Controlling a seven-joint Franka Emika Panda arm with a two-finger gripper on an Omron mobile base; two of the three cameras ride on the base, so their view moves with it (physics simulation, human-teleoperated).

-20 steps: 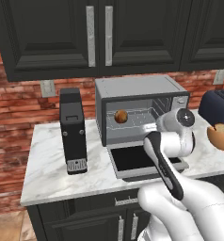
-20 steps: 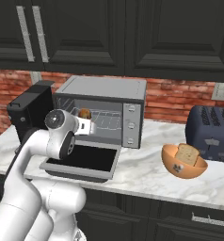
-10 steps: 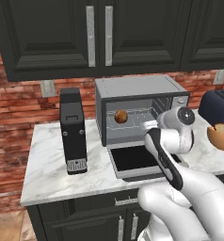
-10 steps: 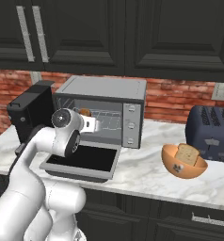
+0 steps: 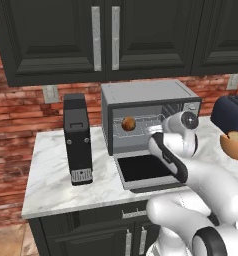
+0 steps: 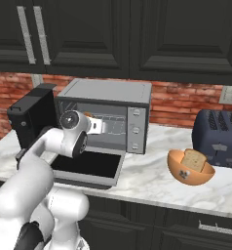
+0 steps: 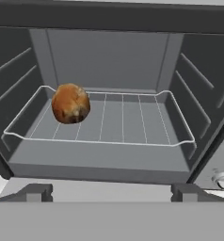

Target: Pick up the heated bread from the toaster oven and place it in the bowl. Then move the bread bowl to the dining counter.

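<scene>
Here's the toaster oven (image 5: pixel 150 116) with its glass door (image 5: pixel 143 170) dropped flat onto the marble counter (image 5: pixel 51 185), cavity wide open. On the wire rack (image 7: pixel 102 122) sits the bread (image 7: pixel 70 103), a small round golden-brown roll, over on the left part of the rack, near the oven's left wall and well short of the back wall. The gripper (image 7: pixel 111 192) is right at the mouth of the oven, above the lowered door, pointing straight into the cavity; its two dark fingertips (image 7: pixel 35 192) stand far apart, spread wide, with nothing between them, and the roll lies beyond them, untouched. From the right base camera the hand (image 6: pixel 99 126) reaches in at the oven's front. To the right of the oven, the bowl (image 6: pixel 190 167), orange-brown, rests on the counter with a slice of bread (image 6: pixel 194 159) inside it, just in front of the dark blue toaster (image 6: pixel 221 136). Left of the oven stands the tall black coffee machine (image 5: pixel 78 138).
</scene>
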